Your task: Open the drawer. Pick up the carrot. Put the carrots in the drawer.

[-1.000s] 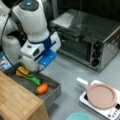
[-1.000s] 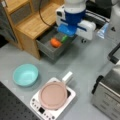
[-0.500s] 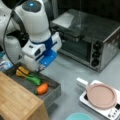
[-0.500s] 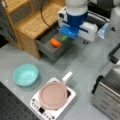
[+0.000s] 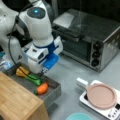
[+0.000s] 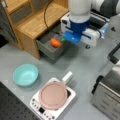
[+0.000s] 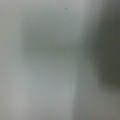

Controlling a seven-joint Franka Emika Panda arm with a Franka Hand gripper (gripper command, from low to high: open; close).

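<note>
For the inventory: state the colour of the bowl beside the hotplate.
The bowl is light teal, clearest in a front view.

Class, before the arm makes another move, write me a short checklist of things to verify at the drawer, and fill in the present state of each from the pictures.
1. Drawer pulled out of the cabinet: ok, open in both front views.
2. Carrot inside the drawer: ok, lying near its front end.
3. End effector position: ok, beside the drawer, over the table.
4. End effector free of the carrot: ok, the carrot lies apart from it.
5. Fingers open or shut: cannot tell.
6. Wrist view usable: not ok, shows only grey blur.
</note>
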